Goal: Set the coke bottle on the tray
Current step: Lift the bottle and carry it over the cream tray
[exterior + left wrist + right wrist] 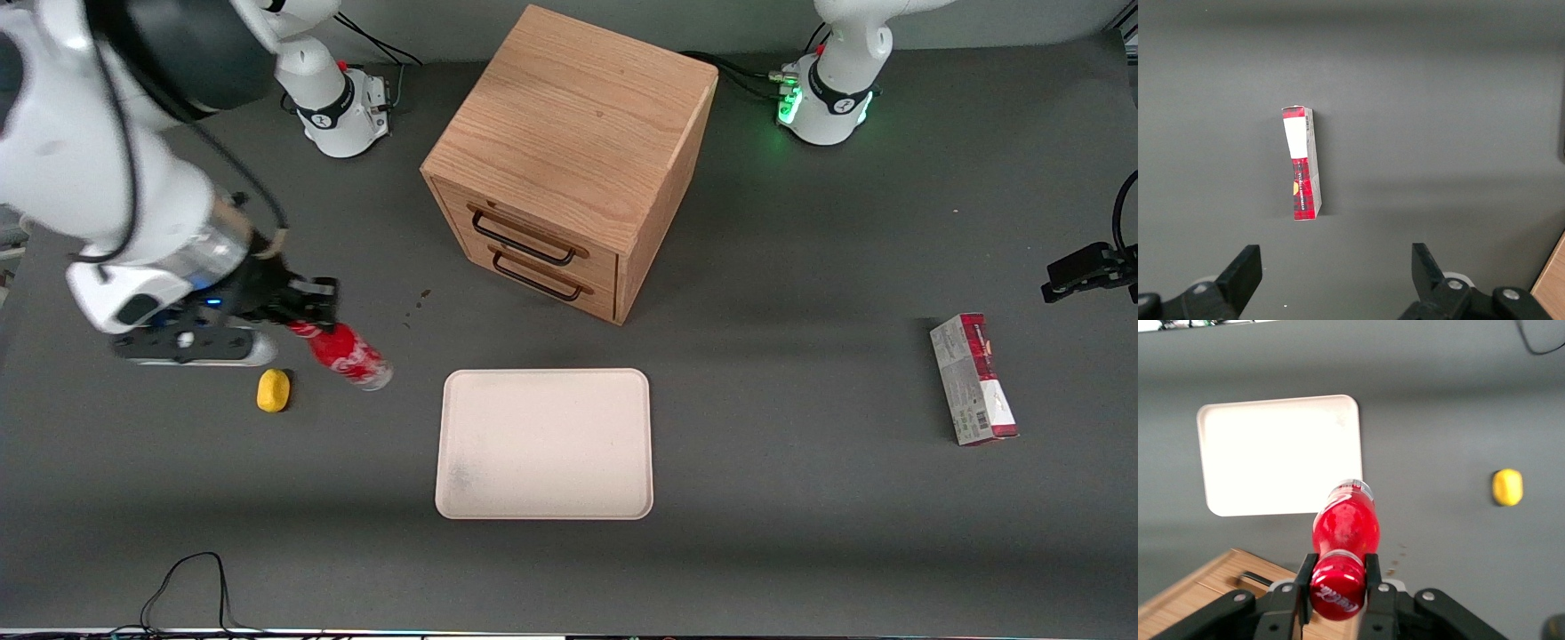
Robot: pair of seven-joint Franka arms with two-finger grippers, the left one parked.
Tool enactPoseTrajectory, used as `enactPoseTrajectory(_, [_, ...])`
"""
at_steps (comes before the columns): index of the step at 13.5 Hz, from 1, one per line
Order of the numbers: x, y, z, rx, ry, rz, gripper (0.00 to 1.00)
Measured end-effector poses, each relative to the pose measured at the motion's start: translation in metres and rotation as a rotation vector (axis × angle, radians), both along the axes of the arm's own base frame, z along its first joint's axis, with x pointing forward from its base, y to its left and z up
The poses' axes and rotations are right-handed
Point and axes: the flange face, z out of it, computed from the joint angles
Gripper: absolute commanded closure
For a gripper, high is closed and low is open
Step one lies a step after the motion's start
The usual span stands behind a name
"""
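While tool [1335, 581] clamps coke bottle [1345, 523] cap, tray [544, 443] apart, fingertips hidden

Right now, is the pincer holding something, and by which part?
Yes: the pincer grips the small red coke bottle at its red-capped neck, beside the tray.

Robotics lab, test bench setup. A dark grey table [800, 551] carries one white robot base [342, 107] and a second base [827, 98] (this one glowing green), both at the edge farthest from the front camera. A loose cable [191, 578] loops at the near edge. Staged props lie well apart: a wooden drawer box [569, 160], a tray [544, 444], a carton [973, 378] and a yellow lump [274, 389]. The gripper [307, 313] hangs from the working arm's end, clamped on a coke bottle [347, 354].
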Motion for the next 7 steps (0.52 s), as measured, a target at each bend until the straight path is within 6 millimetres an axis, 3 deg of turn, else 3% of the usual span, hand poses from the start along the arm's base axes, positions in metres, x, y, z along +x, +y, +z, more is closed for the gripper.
enactPoseTrajectory(2, [-0.004, 0.029, -0.012, 0.003, -0.002, -0.014, 1.00])
enactPoseTrajectory(5, [0.007, 0.036, -0.035, -0.002, 0.006, -0.016, 1.00])
enactPoseTrajectory(7, [0.023, 0.041, -0.071, -0.010, 0.019, -0.020, 1.00])
